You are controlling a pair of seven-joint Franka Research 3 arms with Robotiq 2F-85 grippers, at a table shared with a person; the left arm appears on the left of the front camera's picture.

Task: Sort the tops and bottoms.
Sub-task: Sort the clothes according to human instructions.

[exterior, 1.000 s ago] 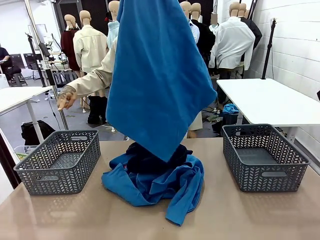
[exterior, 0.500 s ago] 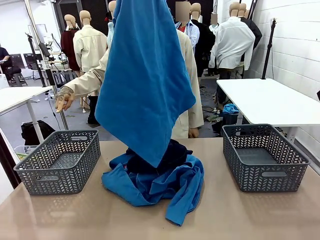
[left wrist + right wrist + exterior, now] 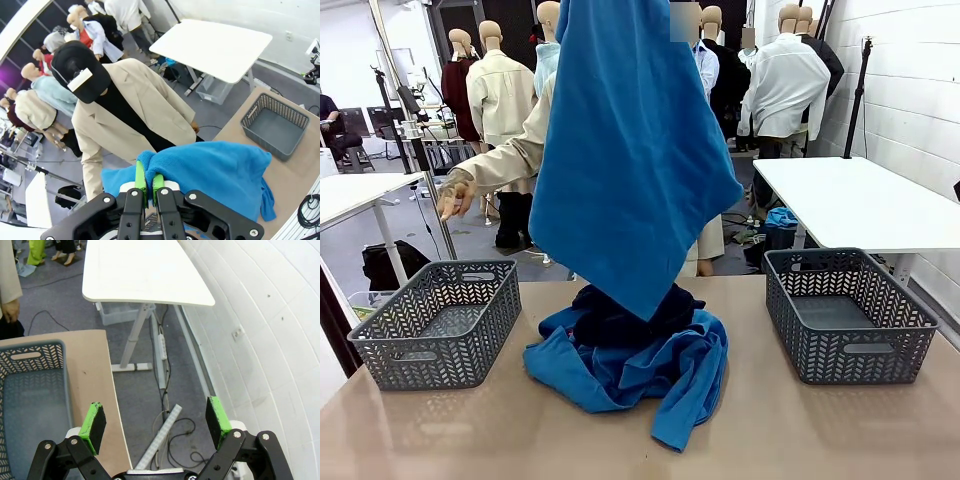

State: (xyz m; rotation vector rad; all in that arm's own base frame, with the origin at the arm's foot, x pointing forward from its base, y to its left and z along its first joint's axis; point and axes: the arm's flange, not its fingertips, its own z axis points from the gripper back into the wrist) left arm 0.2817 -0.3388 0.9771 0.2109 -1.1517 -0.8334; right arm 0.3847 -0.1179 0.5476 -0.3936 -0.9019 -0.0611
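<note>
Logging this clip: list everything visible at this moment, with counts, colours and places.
lifted top: one, bright blue, hanging above the pile
piled tops: count unclear, bright blue, table centre
bottoms: count unclear, dark navy, atop pile
left basket: one, grey, table's left
right basket: one, grey, table's right
table: one, tan, foreground
white table: one, white, far right
person's hand: one, beige-sleeved, beyond left basket
left claw: one, black, shut on lifted top
right claw: one, black, open, near right basket
</note>
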